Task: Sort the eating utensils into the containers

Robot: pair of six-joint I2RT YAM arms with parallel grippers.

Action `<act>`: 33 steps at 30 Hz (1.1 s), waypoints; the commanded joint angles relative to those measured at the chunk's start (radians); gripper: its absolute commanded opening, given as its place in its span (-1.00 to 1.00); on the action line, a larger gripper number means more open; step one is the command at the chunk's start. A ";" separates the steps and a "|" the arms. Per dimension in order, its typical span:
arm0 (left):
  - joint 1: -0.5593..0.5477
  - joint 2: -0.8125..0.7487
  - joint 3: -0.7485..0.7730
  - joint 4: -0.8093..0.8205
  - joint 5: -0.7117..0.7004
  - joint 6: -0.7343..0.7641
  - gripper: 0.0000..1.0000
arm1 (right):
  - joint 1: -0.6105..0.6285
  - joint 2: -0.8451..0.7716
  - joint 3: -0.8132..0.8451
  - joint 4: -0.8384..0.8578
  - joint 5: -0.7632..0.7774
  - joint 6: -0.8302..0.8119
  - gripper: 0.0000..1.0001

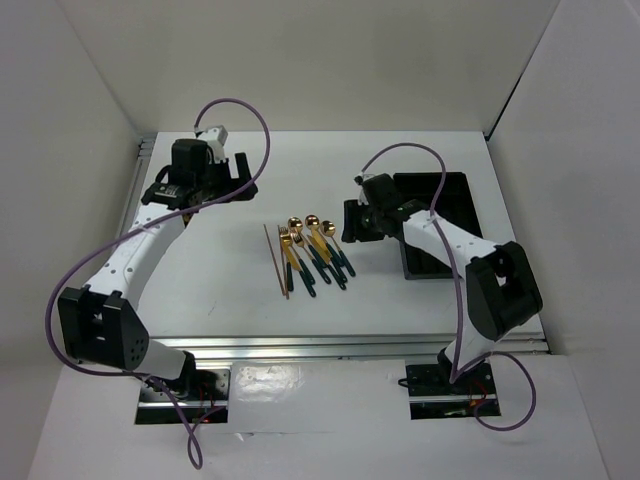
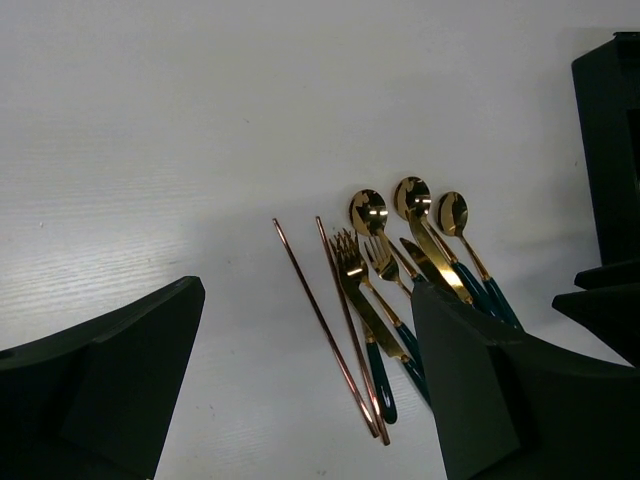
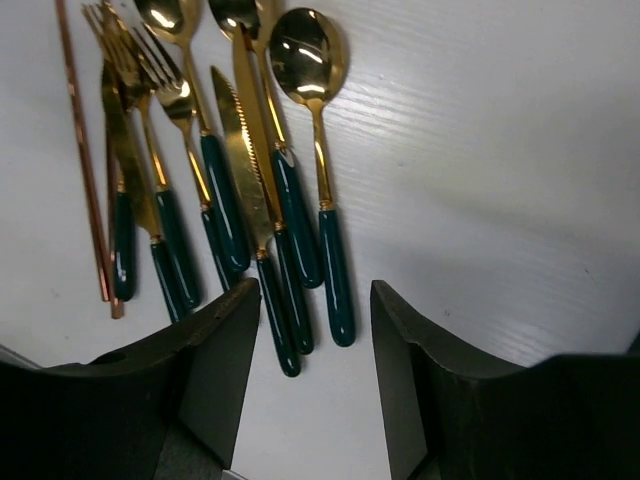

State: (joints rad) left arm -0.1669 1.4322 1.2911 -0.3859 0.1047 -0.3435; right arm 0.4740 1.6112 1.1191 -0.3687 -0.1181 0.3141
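Note:
Several eating utensils, gold heads on dark green handles, lie side by side mid-table, with two thin brown chopsticks on their left. My right gripper hovers just right of them. In the right wrist view it is open over the handle ends, nothing between its fingers. The rightmost spoon and a knife point toward it. The black tray lies behind the right arm. My left gripper stands wide open at the back left; its view shows the forks and chopsticks ahead.
White walls close in the table on three sides. A metal rail runs along the left edge and another along the front. Purple cables loop above both arms.

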 commanded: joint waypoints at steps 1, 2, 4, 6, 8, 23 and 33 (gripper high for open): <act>0.003 0.016 0.050 0.005 -0.007 -0.002 1.00 | 0.031 0.018 -0.016 -0.022 0.046 0.003 0.11; 0.003 0.025 0.050 0.005 -0.007 -0.002 1.00 | 0.041 0.029 -0.016 -0.032 0.046 0.003 0.11; 0.003 0.025 0.050 0.005 -0.007 -0.002 1.00 | 0.041 0.029 -0.027 -0.032 0.066 0.003 0.11; 0.003 0.036 0.050 -0.004 -0.007 -0.002 1.00 | 0.052 0.047 -0.037 -0.032 0.066 0.003 0.11; 0.003 0.036 0.059 -0.004 -0.007 -0.002 1.00 | 0.052 0.059 -0.038 -0.041 0.078 0.013 0.08; 0.003 0.054 0.059 -0.013 -0.007 -0.002 1.00 | 0.061 0.124 -0.058 -0.052 0.089 0.013 -0.14; 0.003 0.063 0.068 -0.022 -0.016 0.008 1.00 | 0.081 0.154 -0.058 -0.052 0.098 0.013 -0.14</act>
State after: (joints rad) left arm -0.1669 1.4883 1.3170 -0.4198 0.0982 -0.3431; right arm 0.5411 1.7397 1.0672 -0.4141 -0.0395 0.3222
